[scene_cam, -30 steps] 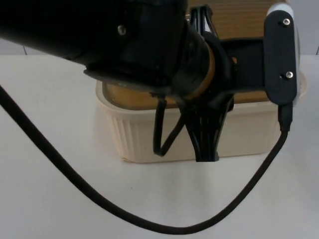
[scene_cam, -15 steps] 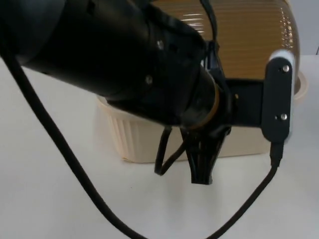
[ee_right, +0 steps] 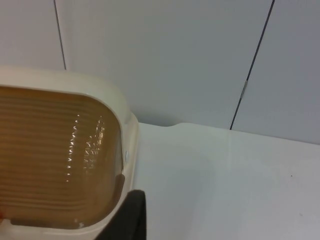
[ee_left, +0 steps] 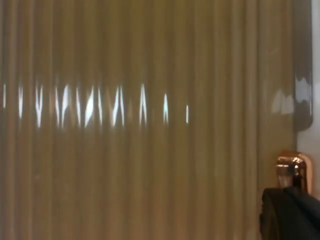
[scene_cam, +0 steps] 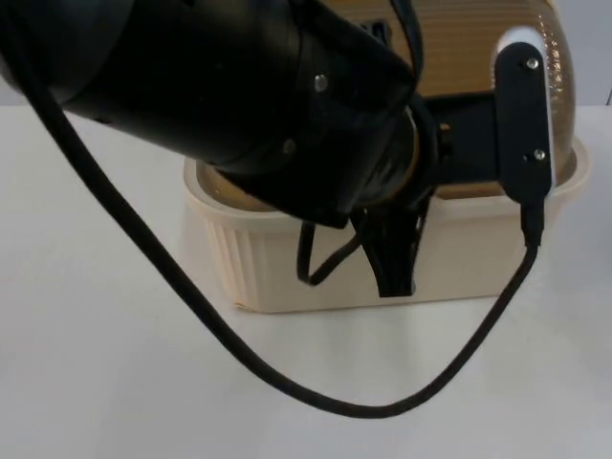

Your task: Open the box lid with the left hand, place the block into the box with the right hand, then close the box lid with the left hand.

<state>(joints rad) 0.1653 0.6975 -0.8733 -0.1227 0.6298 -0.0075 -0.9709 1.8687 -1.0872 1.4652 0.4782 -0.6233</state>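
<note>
Well, the cream box [scene_cam: 287,273] sits mid-table; its ribbed amber lid [scene_cam: 469,48] lies closed on it. The left gripper [scene_cam: 394,263] hangs over the box's front wall; whether it's spread, I can't tell. The lid's cream rim [ee_right: 122,107] also faces the right arm's camera.

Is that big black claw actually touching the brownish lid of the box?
Cannot tell. In the top view the left gripper hangs before the box, hiding any contact with the lid; the left wrist view shows no contact.

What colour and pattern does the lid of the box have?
The lid is translucent amber-brown with fine parallel ribs, framed in cream; the right wrist view shows it best.
</note>
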